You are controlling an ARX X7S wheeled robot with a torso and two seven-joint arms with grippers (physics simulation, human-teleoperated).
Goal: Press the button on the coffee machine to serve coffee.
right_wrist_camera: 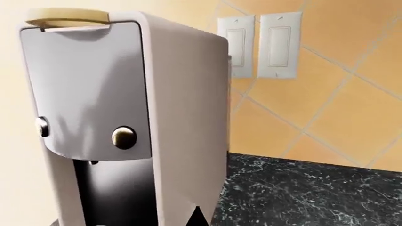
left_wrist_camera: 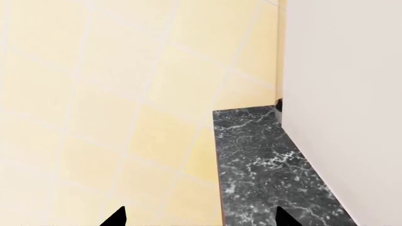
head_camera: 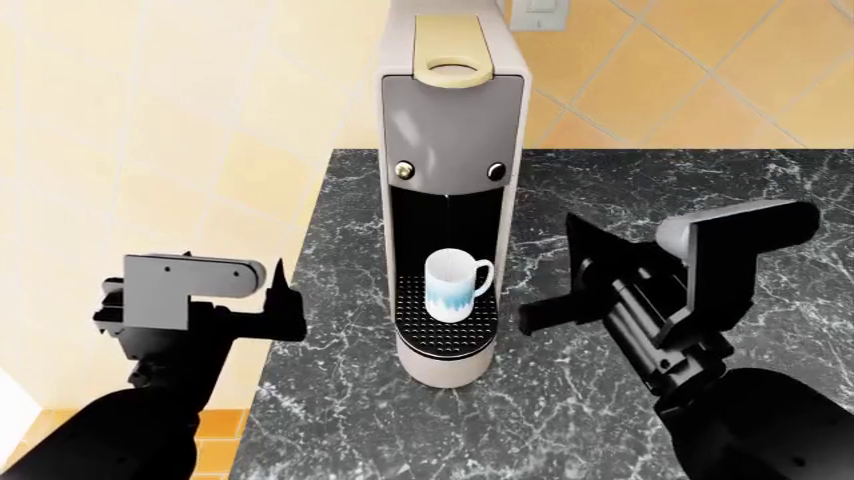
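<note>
No readable text, brand, number or sign in any view. Tall silver-grey coffee machine (head_camera: 451, 150) with dark grey front panel: blank, two unmarked round buttons. White mug (head_camera: 454, 283) with blue pattern: no lettering. White wall switch plates (right_wrist_camera: 257, 45): unlabelled.

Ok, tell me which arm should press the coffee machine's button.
Right. The right gripper hovers beside the coffee machine, its camera facing the front buttons; the left gripper hangs off the counter's edge.
</note>
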